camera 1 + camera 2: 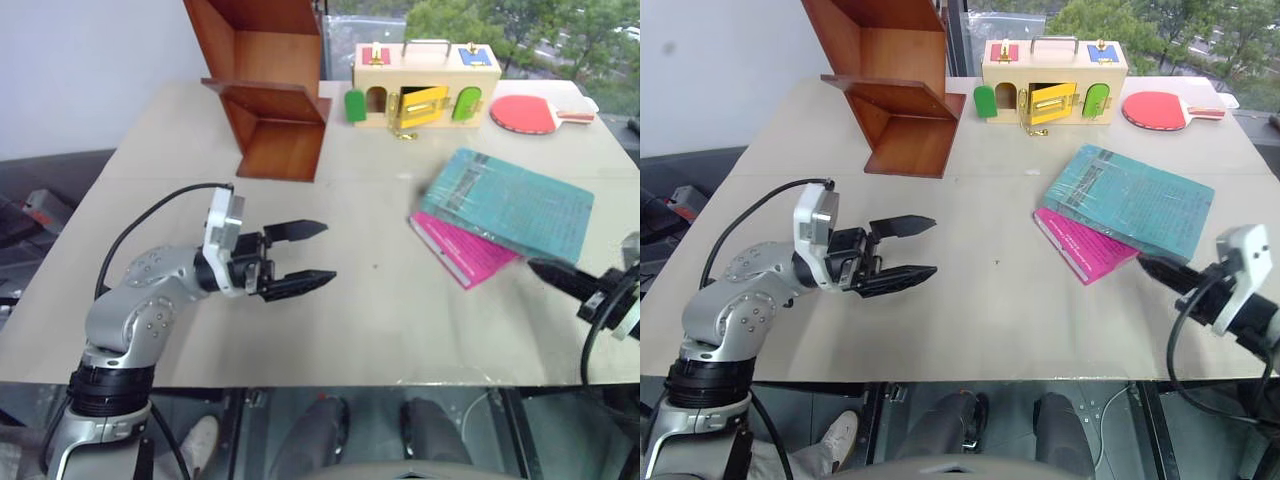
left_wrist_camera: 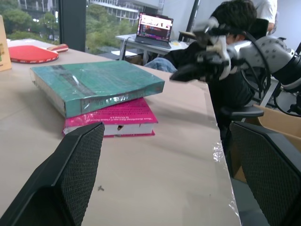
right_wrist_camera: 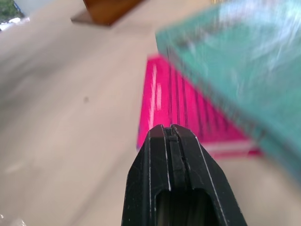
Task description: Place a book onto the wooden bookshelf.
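Where the surface (image 1: 970, 300) runs to the right, teal book (image 1: 1128, 200) lying flat, overlapping pink book (image 1: 1080, 246) beneath; wooden bookshelf (image 1: 895, 100) at far left, well apart; pale box with coloured doors (image 1: 1052, 80) and red paddle (image 1: 1160, 108) along far edge; left gripper (image 1: 910, 248) level over bare surface, jaws spread, holding nothing; right gripper (image 1: 1155, 268) near the books' near edge, jaws pressed together, empty.
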Tool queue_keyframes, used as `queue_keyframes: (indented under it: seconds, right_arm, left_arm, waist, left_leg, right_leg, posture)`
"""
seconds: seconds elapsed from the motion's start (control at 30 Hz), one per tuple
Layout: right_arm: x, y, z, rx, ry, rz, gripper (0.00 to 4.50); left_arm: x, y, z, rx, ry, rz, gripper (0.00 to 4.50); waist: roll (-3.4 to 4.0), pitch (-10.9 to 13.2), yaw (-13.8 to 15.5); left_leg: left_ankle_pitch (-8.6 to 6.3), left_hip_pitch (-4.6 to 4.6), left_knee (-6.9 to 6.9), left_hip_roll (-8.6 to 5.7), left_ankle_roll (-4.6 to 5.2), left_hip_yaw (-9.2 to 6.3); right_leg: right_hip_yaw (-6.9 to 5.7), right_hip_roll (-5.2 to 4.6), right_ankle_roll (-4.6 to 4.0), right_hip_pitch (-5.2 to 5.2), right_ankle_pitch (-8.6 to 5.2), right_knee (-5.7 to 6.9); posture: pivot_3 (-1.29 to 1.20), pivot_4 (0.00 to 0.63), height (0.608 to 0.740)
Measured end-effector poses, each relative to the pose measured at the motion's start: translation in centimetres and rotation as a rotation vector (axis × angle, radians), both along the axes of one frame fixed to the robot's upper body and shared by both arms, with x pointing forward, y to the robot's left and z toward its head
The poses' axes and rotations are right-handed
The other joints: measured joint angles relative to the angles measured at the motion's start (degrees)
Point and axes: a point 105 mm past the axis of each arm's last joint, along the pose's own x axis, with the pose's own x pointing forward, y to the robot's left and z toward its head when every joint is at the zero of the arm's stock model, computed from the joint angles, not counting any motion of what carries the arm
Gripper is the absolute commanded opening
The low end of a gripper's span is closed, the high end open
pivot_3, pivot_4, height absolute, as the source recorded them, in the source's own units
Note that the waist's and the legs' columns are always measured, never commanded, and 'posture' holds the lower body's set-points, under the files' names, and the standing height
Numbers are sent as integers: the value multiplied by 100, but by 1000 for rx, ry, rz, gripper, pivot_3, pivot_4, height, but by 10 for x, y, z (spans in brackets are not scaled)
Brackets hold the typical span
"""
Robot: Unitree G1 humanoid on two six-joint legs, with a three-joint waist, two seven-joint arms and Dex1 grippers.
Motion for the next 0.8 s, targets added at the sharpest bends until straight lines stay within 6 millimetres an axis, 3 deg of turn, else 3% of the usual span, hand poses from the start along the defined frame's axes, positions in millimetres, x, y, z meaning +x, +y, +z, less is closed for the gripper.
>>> queue_keyframes:
  seconds: [0.1, 0.13, 0.2, 0.4, 0.5, 0.63, 0.73, 0.8]
  right_arm:
    - [35, -52, 19, -70, -37, -293, 39]
    - [44, -74, 18, -90, -18, -398, 39]
    - [54, -97, 6, -122, 30, -490, 39]
    - [70, -118, -30, -205, 156, -505, 39]
    - [71, -114, -31, -215, 157, -461, 39]
    - [55, -74, -31, -195, 153, -241, 39]
    - [51, -59, -27, -179, 149, -166, 39]
    - [30, -39, -22, -169, 152, -86, 39]
  left_arm:
    - [0, -7, 0, -11, -10, -24, 4500]
    - [1, -8, -1, -11, -6, -23, 4500]
    - [3, -8, -1, -16, -2, -19, 4500]
    - [6, -8, -2, -17, -5, 4, 4500]
    - [6, -6, -5, -18, 5, 16, 4500]
    - [4, -4, -6, -19, 1, 38, 4500]
    - [4, -3, -6, -20, 0, 42, 4500]
    - [2, -1, -7, -23, 1, 54, 4500]
  waist:
    - [-2, 1, 0]
    - [-5, 1, 25]
    - [-5, 1, 59]
    - [-1, 2, 36]
    - [-1, 2, 32]
    - [0, 2, 35]
    - [1, 2, 20]
    - [1, 2, 62]
  left_leg:
    - [2, 4, 7, -8, 1, 7]
    - [4, 2, 7, -7, -2, 1]
    - [17, -3, 0, -7, -25, -1]
    - [14, -21, -10, -8, -19, 19]
    - [13, -21, -10, -7, -19, 19]
    - [12, -19, -8, 0, -19, 12]
    - [12, -18, -3, -1, -17, 16]
    - [0, -18, -4, -2, 0, 7]
  right_leg:
    - [1, -6, 2, 7, 2, -1]
    - [-6, -4, 1, 7, 2, -1]
    - [-8, -4, 0, 3, 2, 0]
    - [15, -2, -2, -19, 1, -10]
    - [15, -2, -1, -18, 1, -12]
    - [11, 1, -1, -16, 1, -6]
    - [14, 1, 2, -14, 3, -4]
    - [6, -1, 2, -11, 3, -3]
  posture:
    - [0, 150, 740]
    - [0, 150, 740]
    - [0, 150, 740]
    - [0, 150, 740]
    - [0, 150, 740]
    - [0, 150, 740]
    - [0, 150, 740]
    - [0, 150, 740]
